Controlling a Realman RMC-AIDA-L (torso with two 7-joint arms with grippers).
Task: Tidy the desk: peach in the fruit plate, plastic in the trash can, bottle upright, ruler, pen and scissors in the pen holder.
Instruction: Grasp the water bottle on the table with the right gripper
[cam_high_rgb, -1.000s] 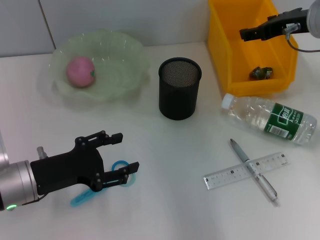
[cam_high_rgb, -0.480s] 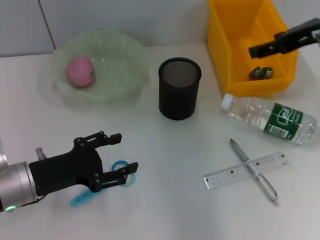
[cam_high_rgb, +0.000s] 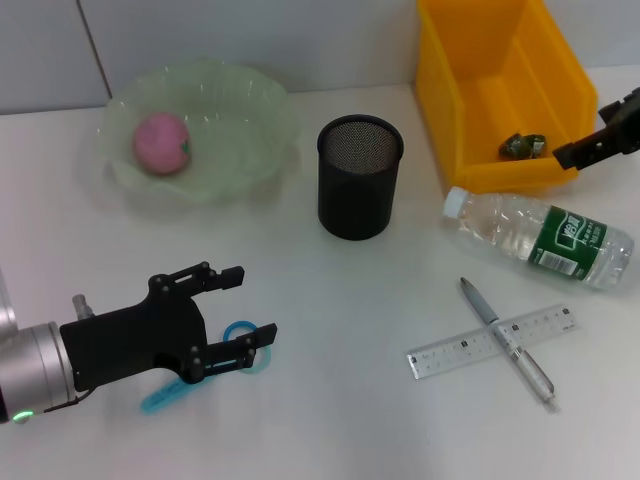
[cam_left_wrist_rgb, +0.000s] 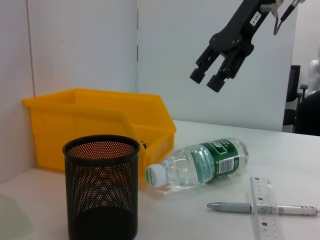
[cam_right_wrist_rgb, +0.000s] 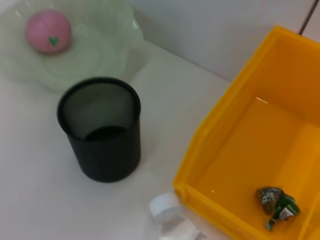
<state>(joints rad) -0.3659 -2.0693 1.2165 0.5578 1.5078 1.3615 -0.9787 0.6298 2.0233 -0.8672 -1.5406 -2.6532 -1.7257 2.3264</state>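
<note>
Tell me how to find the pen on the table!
Start at the big yellow bin, then drop down past the lying water bottle. Just below it the grey pen lies across the clear ruler, making an X. It is the thin round one, not the flat one.

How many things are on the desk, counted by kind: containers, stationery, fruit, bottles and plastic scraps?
Containers: 3: fruit plate, pen holder, yellow trash bin.
Stationery: 3: scissors, pen, ruler.
Fruit: 1: peach.
Bottles: 1: water bottle.
Plastic scraps: 1: crumpled plastic.
Total: 9.
</note>
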